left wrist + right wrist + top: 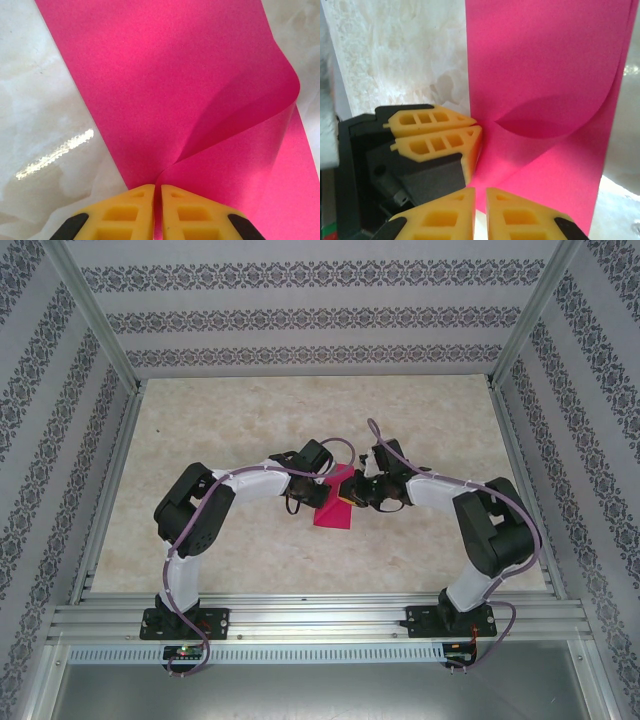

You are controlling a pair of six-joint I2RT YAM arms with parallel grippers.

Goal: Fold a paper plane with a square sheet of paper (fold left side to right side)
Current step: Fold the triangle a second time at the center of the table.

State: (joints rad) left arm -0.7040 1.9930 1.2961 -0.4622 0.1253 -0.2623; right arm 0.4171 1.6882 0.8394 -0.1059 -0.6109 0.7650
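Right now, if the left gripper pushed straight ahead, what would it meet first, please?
The square sheet of paper: the left gripper looks shut on its edge, and its raised curl lies just ahead, though depth is unclear.

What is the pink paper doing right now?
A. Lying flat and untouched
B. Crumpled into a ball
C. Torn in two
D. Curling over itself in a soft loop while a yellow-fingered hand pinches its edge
D: the pink sheet of paper bends over itself in a rounded curl that is not pressed flat, and the left hand is shut on its edge.
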